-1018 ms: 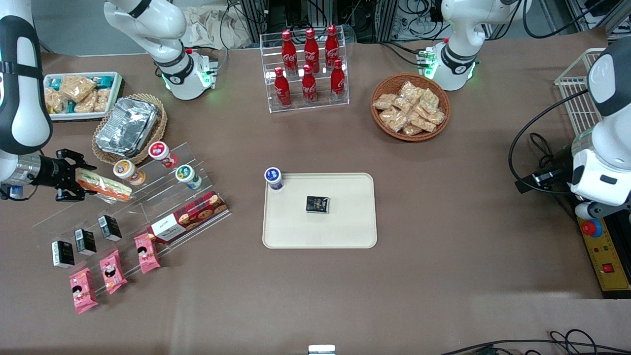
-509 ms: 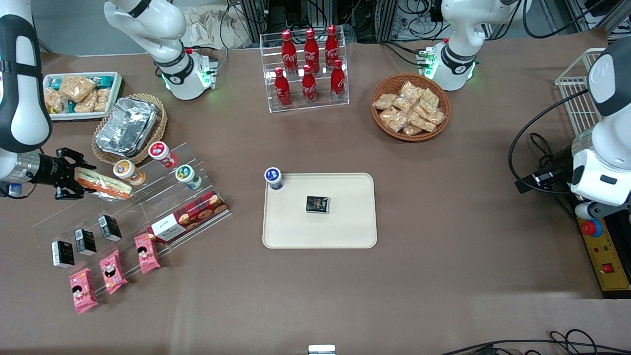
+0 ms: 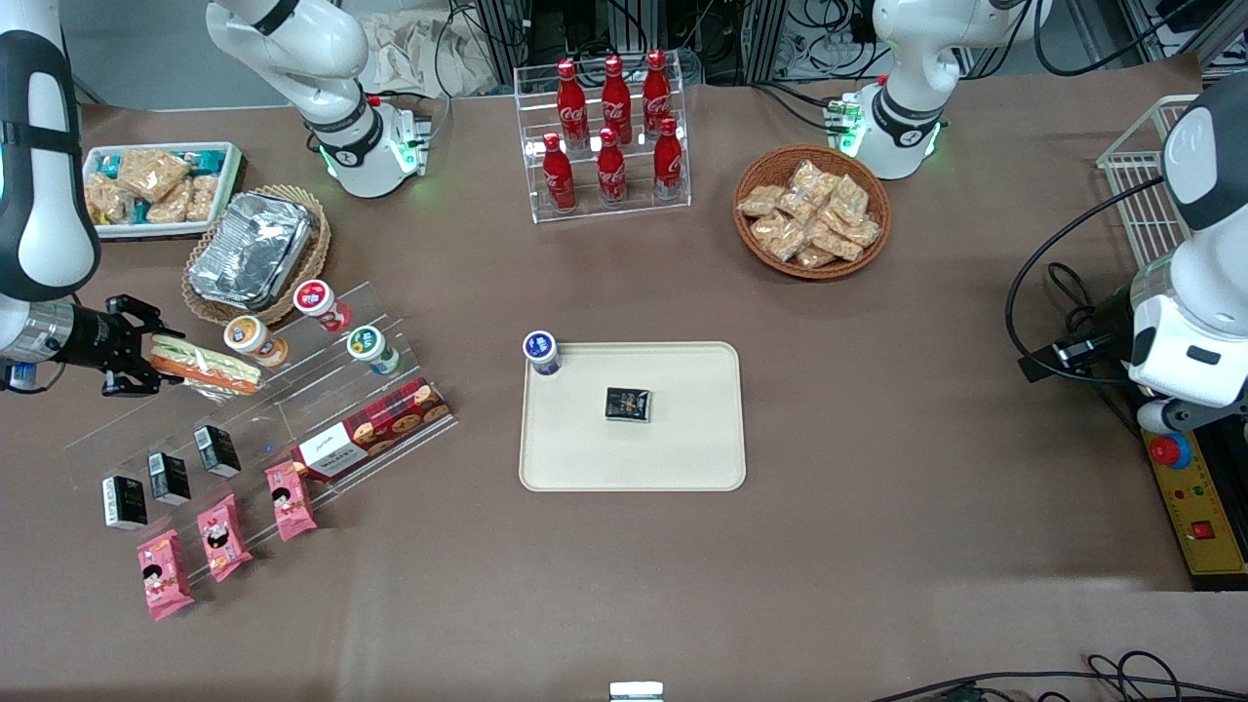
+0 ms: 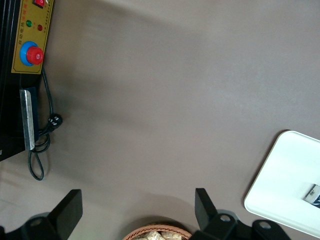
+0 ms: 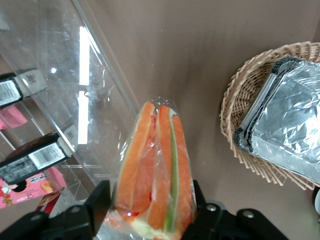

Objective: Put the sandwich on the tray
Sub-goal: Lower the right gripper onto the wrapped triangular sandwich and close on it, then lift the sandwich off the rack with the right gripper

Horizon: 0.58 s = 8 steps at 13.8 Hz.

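Observation:
The sandwich (image 3: 203,365), a clear-wrapped wedge with orange and green layers, hangs over the highest step of the clear acrylic rack (image 3: 292,409) at the working arm's end of the table. My gripper (image 3: 146,359) is closing on its wide end. In the right wrist view the two fingers (image 5: 98,202) are at both sides of the sandwich (image 5: 155,165), and the gripper (image 5: 150,212) sits over the rack's edge. The cream tray (image 3: 682,458) lies flat at the table's middle, well away from the sandwich. Two corners of the tray (image 4: 287,182) show in the left wrist view.
On the tray are a small black box (image 3: 628,404) and, at a corner, a blue-lidded cup (image 3: 541,352). The rack holds cups (image 3: 255,339), a cookie box (image 3: 372,428), black cartons (image 3: 171,476) and pink packets (image 3: 222,535). A foil container (image 3: 252,250) sits in a wicker basket close by.
My gripper and the sandwich have shifted slightly toward the working arm's end and away from the front camera. Nothing else has moved.

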Tool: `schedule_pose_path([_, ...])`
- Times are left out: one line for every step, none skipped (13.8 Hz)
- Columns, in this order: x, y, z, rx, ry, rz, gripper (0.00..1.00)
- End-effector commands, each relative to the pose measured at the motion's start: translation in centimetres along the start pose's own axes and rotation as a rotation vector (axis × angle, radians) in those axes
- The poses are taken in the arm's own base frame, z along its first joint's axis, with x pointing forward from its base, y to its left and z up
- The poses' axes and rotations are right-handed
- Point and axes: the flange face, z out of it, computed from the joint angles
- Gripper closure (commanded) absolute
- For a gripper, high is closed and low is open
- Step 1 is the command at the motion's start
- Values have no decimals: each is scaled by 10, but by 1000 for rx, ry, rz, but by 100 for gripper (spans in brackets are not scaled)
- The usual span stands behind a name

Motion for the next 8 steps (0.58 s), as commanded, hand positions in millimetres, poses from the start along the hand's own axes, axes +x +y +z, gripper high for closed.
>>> schedule_pose_path([1,5,-6,55,-36,-16,54])
schedule_pose_path([1,4,-8,60,-38,-36,53])
schedule_pose_path([2,2,-11,66,-35,-61,53])
schedule_pose_path([2,0,-15,73,-31,-82,53])
schedule_pose_path([1,-3,-22,86,-23,-91,53])
schedule_pose_path([1,-8,-30,98,-13,-119,56])
schedule_pose_path([3,-16,-37,108,-3,-185,61])
schedule_pose_path([3,-24,-52,118,5,-232,62])
